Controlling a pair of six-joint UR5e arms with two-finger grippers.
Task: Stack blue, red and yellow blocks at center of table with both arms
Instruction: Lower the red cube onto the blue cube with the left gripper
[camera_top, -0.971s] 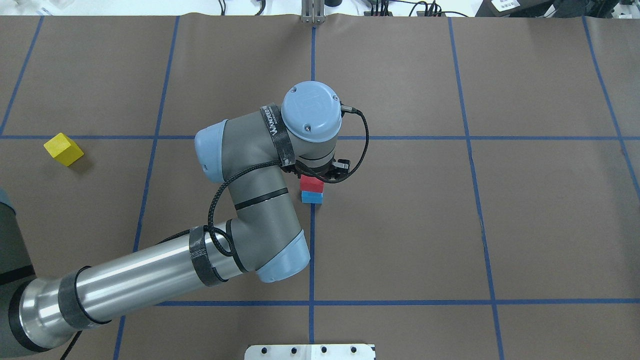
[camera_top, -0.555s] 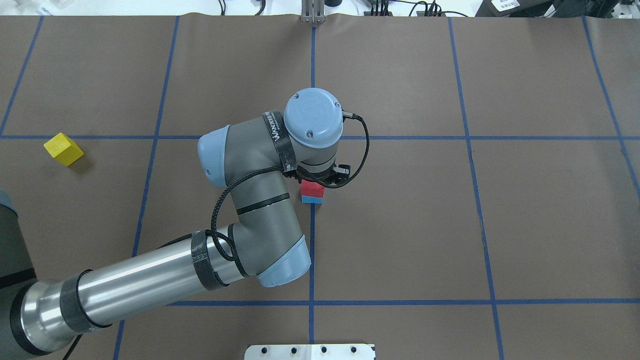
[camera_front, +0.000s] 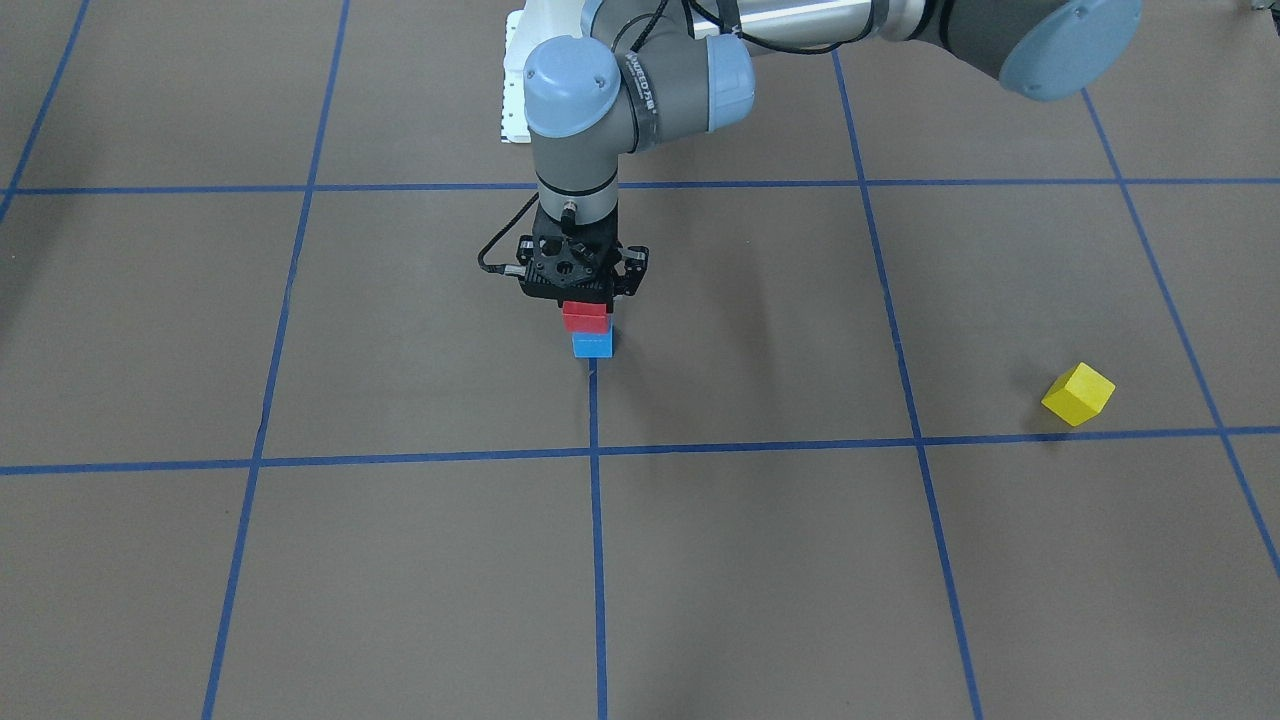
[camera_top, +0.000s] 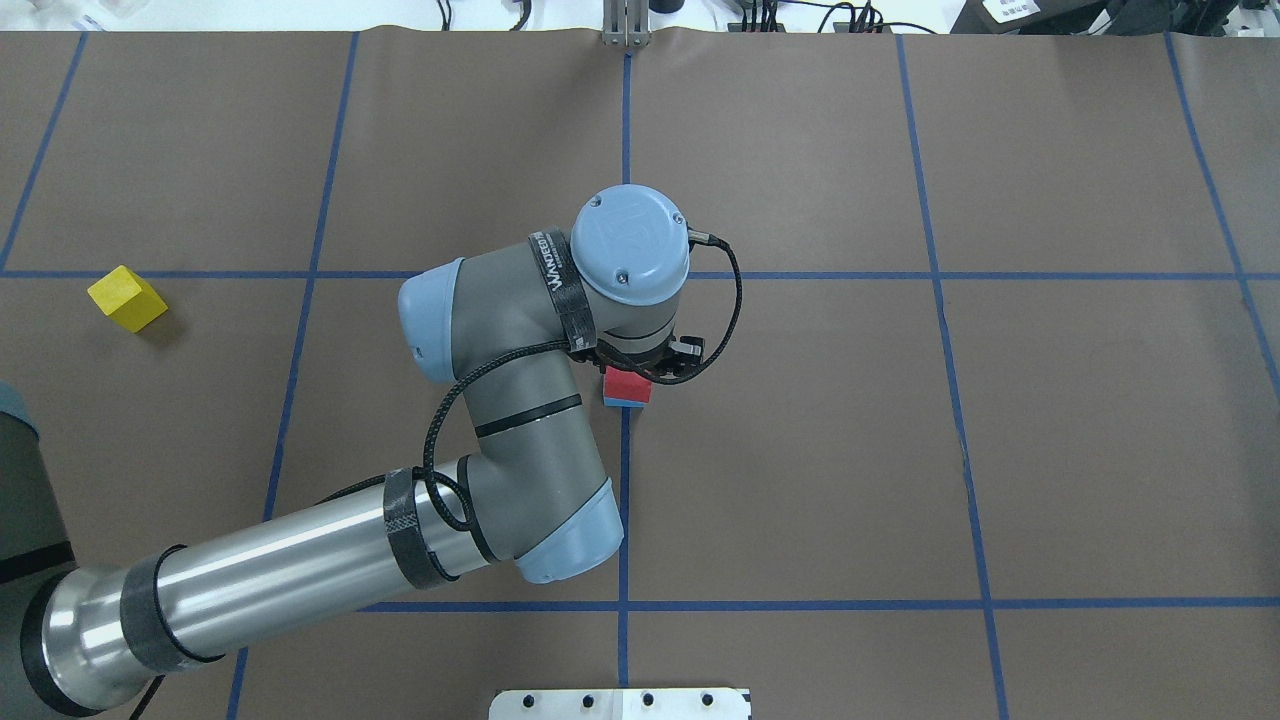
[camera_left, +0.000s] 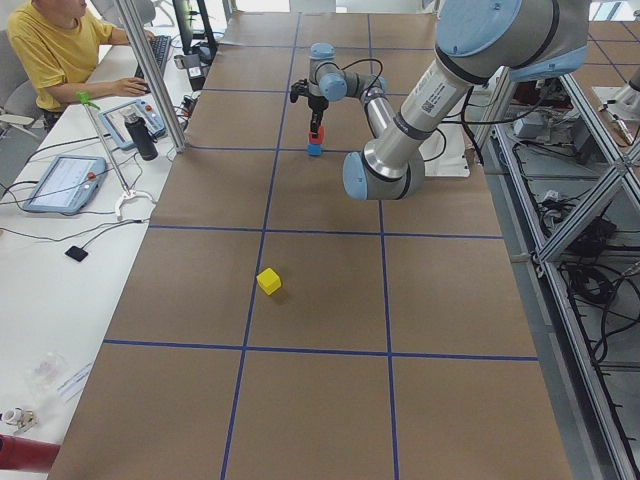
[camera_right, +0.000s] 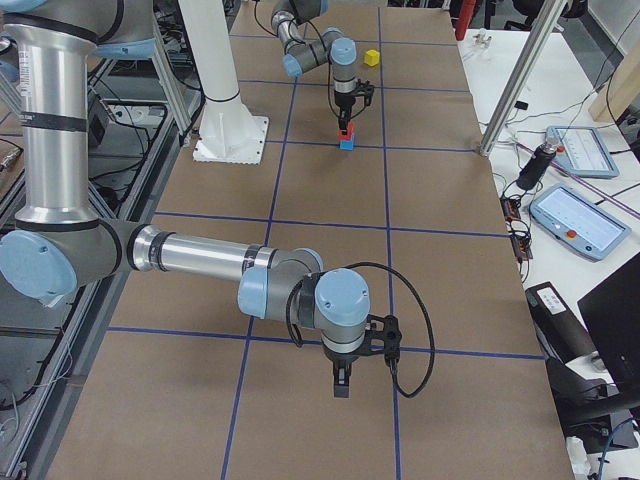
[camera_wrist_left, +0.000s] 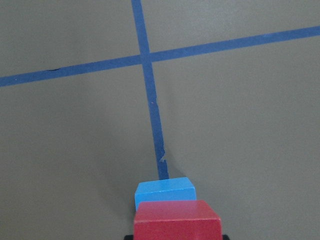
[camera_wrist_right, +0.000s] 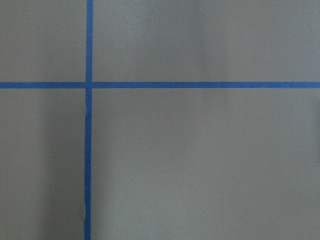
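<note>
The red block (camera_front: 585, 317) sits between the fingers of my left gripper (camera_front: 585, 310), which is shut on it. It is directly over the blue block (camera_front: 592, 346) at the table's center. I cannot tell whether the two touch. In the overhead view the red block (camera_top: 627, 384) hides nearly all of the blue block (camera_top: 623, 402). The left wrist view shows the red block (camera_wrist_left: 177, 220) just in front of the blue block (camera_wrist_left: 165, 191). The yellow block (camera_top: 126, 298) lies alone far to my left. My right gripper (camera_right: 342, 385) hangs over bare table; I cannot tell if it is open.
Blue tape lines (camera_top: 625, 500) divide the brown table cover into a grid. The white robot base plate (camera_top: 620, 703) is at the near edge. An operator (camera_left: 60, 50) sits at a side desk with tablets (camera_left: 65, 182).
My left gripper has come down with the red block onto the blue block, which now shows as only a thin blue edge in the overhead view. The yellow block has not moved.
</note>
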